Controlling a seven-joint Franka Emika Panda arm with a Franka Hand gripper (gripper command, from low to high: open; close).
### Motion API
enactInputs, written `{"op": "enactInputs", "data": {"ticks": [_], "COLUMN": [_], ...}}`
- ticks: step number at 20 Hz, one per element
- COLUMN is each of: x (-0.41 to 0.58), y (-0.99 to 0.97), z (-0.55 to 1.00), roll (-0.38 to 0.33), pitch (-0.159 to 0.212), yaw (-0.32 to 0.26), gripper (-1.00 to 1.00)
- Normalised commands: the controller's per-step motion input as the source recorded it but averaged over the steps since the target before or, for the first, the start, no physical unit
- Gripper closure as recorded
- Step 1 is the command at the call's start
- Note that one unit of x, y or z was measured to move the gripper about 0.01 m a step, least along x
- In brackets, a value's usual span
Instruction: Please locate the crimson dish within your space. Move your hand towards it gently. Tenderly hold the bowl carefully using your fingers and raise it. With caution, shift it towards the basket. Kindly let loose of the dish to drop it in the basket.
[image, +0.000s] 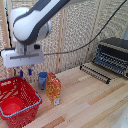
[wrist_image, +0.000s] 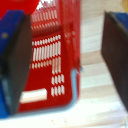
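The crimson dish (image: 12, 106) is a small round red bowl lying on the floor of the basket (image: 31, 102), a red mesh basket with a blue rim at the exterior view's lower left. My hand (image: 25, 73) hangs above the basket's far side, clear of the bowl. It is open with nothing between the fingers. In the wrist view the two dark fingers (wrist_image: 17, 55) stand wide apart, framing the basket's mesh wall (wrist_image: 52, 55) and blue rim. I cannot make out the bowl in that view.
A blue cup (image: 42, 80) and a yellow-orange snack bag (image: 53, 89) stand just to the exterior view's right of the basket. A black toaster oven (image: 114, 55) with its door (image: 95, 73) folded down sits at the back right on the wooden table (image: 85, 102).
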Motion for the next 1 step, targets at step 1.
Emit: {"op": "enactInputs", "data": {"ticks": [1], "x": [0.194], "y": [-0.47], "z": [0.61], "roll": [-0.033], "pitch": [-0.184], "yaw": [0.108], "gripper": [-1.0]}}
